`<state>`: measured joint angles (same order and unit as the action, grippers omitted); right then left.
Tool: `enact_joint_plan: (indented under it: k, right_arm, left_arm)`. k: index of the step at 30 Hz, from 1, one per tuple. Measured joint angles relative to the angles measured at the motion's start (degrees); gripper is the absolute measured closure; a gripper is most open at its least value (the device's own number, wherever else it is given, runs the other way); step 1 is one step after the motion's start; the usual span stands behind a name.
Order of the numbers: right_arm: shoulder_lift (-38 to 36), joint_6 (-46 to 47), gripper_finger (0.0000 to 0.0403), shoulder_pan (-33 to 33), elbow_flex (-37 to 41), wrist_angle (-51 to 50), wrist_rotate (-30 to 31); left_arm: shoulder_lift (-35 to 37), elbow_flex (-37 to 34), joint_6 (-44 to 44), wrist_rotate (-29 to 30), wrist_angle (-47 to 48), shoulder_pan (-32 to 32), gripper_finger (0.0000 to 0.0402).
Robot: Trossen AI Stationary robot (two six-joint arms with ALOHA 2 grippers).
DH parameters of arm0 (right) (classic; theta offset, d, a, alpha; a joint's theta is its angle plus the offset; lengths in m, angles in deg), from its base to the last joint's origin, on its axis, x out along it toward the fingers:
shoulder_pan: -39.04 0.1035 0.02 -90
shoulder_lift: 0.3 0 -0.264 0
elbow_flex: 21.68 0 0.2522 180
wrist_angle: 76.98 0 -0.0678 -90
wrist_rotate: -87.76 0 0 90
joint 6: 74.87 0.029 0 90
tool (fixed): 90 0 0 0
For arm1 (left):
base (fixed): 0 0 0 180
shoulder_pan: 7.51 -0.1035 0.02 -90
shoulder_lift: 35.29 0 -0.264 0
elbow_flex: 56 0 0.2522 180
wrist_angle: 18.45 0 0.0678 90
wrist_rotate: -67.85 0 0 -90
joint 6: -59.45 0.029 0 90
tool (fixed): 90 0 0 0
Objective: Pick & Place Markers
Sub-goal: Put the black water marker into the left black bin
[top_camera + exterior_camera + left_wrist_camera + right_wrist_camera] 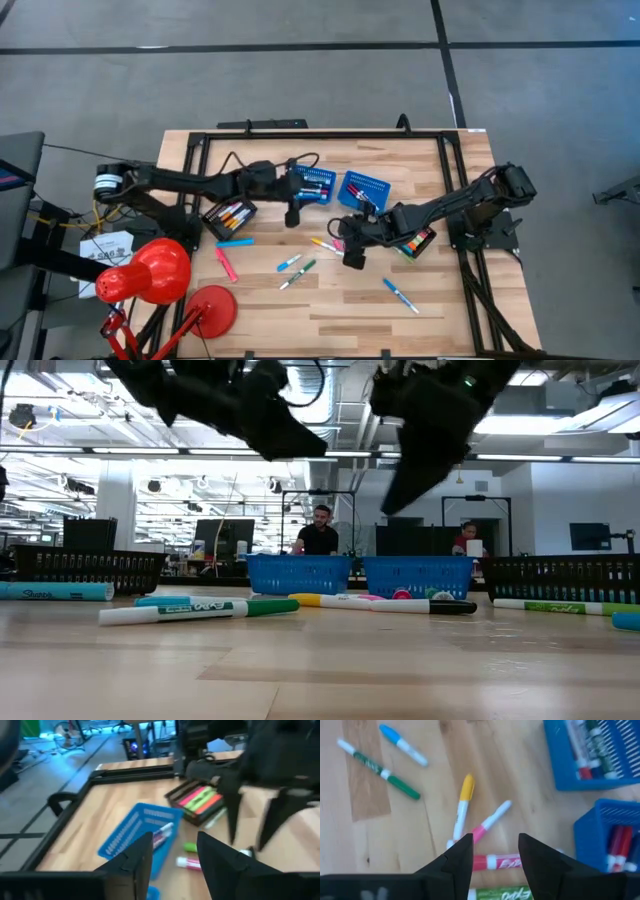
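Note:
Markers lie scattered on the wooden table: a cyan one (235, 242), a pink one (226, 265), a blue-capped one (288, 262), a green one (298, 273), and a blue one (400, 295). My right gripper (352, 258) hovers open over a cluster of markers. In its wrist view the open fingers (495, 840) stand above a yellow-capped marker (462, 807), a pink-capped marker (490, 820) and a pink Expo marker (495, 862), touching none. My left gripper (293, 213) is open and empty (172, 837), next to the left blue basket (315, 185).
Two blue perforated baskets (362, 188) near the table's middle hold markers. One black tray with markers (230, 215) sits by the left arm and another (415, 243) under the right arm. A red lamp (155, 272) stands at the near left corner. People sit beyond the table (320, 530).

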<state>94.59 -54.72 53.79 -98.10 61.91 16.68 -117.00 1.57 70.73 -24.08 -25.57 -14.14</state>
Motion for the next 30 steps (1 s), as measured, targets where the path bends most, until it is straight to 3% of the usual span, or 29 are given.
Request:
enact_joint_plan:
  k: [8, 13, 30]
  right_arm:
    - [0.02, 2.2, 0.0271, 2.21, 7.09, 3.96, -2.61]
    - [0.02, -0.97, 0.0278, 4.33, 9.48, 9.04, -2.61]
    - [0.58, -2.41, 0.028, 7.81, 20.42, 26.9, -2.28]
  left_arm:
    - [3.98, -5.48, -1.29, 0.13, 0.41, 4.03, 0.0265]
    - [4.34, -8.01, -1.31, 0.46, 0.29, 4.01, 0.0266]
    - [4.34, -8.76, -3.92, 2.36, -0.13, 3.93, 0.0266]
